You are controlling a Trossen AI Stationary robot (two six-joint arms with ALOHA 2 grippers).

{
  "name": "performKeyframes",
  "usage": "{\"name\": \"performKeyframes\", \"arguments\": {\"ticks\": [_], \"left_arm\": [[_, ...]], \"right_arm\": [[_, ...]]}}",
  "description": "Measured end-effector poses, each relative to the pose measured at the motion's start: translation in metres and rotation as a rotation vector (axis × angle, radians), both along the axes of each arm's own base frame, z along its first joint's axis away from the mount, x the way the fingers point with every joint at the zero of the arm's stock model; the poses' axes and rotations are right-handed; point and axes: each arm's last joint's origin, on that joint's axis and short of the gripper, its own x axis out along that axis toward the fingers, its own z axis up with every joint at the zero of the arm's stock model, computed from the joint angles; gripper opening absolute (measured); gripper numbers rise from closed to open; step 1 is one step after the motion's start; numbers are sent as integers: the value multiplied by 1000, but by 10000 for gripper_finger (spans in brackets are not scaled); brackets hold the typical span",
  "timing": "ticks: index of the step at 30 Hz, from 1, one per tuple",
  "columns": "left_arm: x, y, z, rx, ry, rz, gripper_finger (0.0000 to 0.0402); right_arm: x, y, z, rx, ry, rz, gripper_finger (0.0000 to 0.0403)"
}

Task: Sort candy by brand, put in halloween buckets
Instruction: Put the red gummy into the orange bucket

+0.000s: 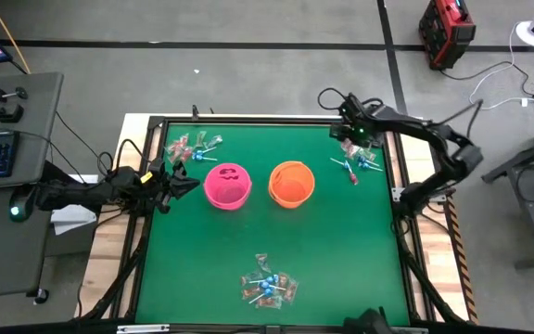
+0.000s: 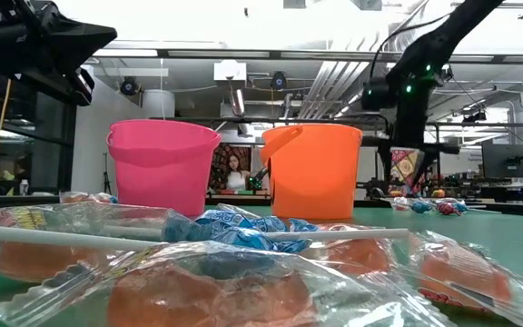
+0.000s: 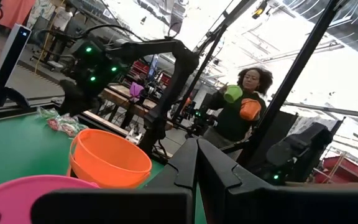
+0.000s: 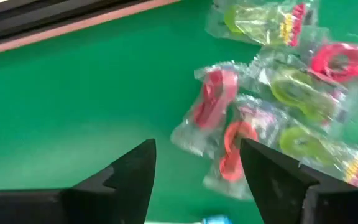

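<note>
The pink bucket (image 1: pixel 227 185) and the orange bucket (image 1: pixel 291 183) stand upright side by side at mid-table. Candy lies in three heaps: by the far left edge (image 1: pixel 193 147), by the right edge (image 1: pixel 360 165), and by the near edge (image 1: pixel 269 288). My left gripper (image 1: pixel 182 182) hovers shut just left of the pink bucket; its wrist view shows the fingers (image 3: pixel 219 171) closed together with nothing between them. My right gripper (image 4: pixel 194 180) is open above the right-hand heap, over clear wrapped red pieces (image 4: pixel 213 99) and green ones (image 4: pixel 300 93).
A dark frame (image 1: pixel 248 121) runs round the green table. The low view has the near candy heap (image 2: pixel 243 241) in front and both buckets (image 2: pixel 163 163) (image 2: pixel 313 168) behind it. A person (image 3: pixel 244 106) stands in the room beyond the table.
</note>
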Motion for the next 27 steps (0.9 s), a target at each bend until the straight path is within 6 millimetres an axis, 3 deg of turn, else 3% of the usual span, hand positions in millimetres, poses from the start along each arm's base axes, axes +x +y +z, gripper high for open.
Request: {"name": "performKeyframes", "arguments": {"ticks": [12, 20, 27], "left_arm": [[0, 0, 0, 0, -1, 0, 1], [0, 0, 0, 0, 0, 0, 1], [0, 0, 0, 0, 0, 0, 1]], "right_arm": [[-2, -25, -28, 4, 13, -53, 206], [-3, -29, -34, 6, 26, -32, 180], [-4, -28, -34, 5, 52, 42, 96]]}}
